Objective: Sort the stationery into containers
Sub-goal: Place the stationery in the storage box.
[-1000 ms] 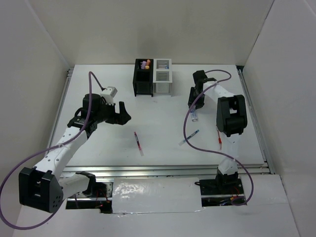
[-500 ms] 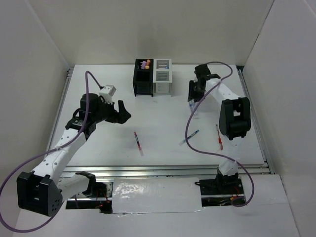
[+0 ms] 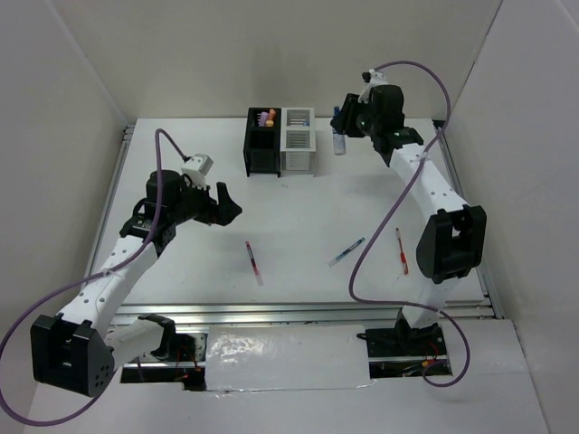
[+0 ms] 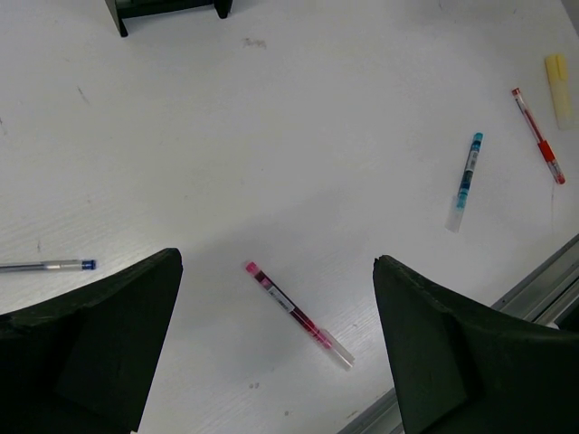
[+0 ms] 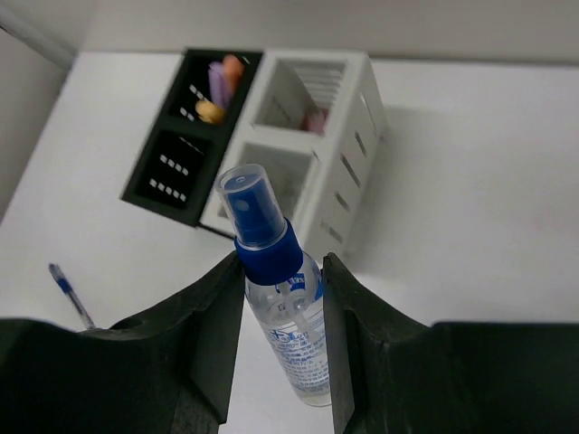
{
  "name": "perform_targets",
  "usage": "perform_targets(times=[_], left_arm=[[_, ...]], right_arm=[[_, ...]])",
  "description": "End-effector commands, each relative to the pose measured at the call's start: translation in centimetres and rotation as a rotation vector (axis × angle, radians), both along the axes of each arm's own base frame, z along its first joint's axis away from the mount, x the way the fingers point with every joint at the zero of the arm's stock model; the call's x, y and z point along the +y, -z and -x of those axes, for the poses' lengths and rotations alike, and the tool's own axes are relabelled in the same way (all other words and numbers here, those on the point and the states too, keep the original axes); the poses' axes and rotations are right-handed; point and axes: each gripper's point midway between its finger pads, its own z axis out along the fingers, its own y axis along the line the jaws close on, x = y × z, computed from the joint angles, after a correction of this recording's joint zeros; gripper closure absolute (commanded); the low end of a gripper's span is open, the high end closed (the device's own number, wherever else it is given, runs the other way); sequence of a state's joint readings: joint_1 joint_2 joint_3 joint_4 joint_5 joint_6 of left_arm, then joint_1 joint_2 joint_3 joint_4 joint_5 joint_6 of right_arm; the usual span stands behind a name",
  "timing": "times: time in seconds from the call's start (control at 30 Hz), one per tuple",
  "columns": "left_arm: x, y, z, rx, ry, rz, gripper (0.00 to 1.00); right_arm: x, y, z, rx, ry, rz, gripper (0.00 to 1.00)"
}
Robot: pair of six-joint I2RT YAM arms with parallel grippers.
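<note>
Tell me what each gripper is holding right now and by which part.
The right gripper holds the clear spray bottle, pinched on its upper body just below the blue collar. The left gripper is open and holds nothing.

fingers [image 4: 99, 353] spread | pink pen [image 4: 297, 314] between | teal pen [image 4: 464, 181] right

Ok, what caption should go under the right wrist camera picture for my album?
The right hand grips a small clear spray bottle near the black box and white box.

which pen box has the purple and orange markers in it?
The black box, left of the white box; the markers stick out of its far compartment.
</note>
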State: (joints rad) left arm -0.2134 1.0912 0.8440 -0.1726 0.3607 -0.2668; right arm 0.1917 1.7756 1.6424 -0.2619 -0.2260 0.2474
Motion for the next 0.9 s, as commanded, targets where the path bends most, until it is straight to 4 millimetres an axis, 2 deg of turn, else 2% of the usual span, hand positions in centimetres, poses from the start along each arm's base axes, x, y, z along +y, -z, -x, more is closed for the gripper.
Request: perform_targets(times=[0.0, 0.03, 0.07, 0.1, 0.17, 0.33, 0.53, 0.57, 0.6, 0.7, 0.83, 0.87], left_arm=[[-0.5, -1.4, -0.6, -0.051, 0.007, 0.043, 0.01], [-0.4, -1.5, -0.8, -0.051, 0.004, 0.045, 0.01], [-0.5, -1.6, -0.9, -0.054, 0.006, 0.047, 0.01], [-0.3, -1.8, -1.0, -0.058, 0.0, 0.047, 0.01], [-0.1, -1.8, -1.2, -0.06, -0.012, 0.045, 0.01], [1.5, -1.5, -1.9, -0.034, -0.071, 0.098, 0.01], [2.6, -1.5, -2.4, -0.018, -0.09, 0.16, 0.01], [2.9, -1.5, -2.5, -0.019, -0.099, 0.159, 0.01], [3.2, -1.6, -2.6, -0.021, -0.107, 0.16, 0.01], [4.0, -2.1, -2.8, -0.041, -0.131, 0.169, 0.01], [4.2, -2.5, -2.7, -0.05, -0.124, 0.168, 0.01], [5.1, -2.6, -2.9, -0.057, -0.145, 0.166, 0.01]], right_arm=[[3.3, -8.3, -1.4, -0.291, -0.051, -0.086, 1.0], [4.3, -10.4, -1.8, -0.35, -0.07, -0.101, 1.0], [4.7, -9.8, -2.5, -0.348, -0.079, -0.115, 1.0], [5.2, -11.0, -2.8, -0.395, -0.084, -0.149, 1.0], [6.3, -11.1, -3.6, -0.424, -0.107, -0.161, 1.0], [9.8, -12.9, -5.2, -0.497, -0.157, -0.208, 1.0], [15.6, -13.3, -5.3, -0.589, -0.191, -0.248, 1.0], [17.0, -13.9, -4.9, -0.605, -0.208, -0.261, 1.0], [17.9, -12.6, -5.2, -0.586, -0.22, -0.26, 1.0], [20.2, -11.5, -5.3, -0.584, -0.228, -0.271, 1.0], [22.0, -10.5, -5.9, -0.6, -0.209, -0.267, 1.0], [22.3, -10.0, -6.0, -0.598, -0.208, -0.262, 1.0]])
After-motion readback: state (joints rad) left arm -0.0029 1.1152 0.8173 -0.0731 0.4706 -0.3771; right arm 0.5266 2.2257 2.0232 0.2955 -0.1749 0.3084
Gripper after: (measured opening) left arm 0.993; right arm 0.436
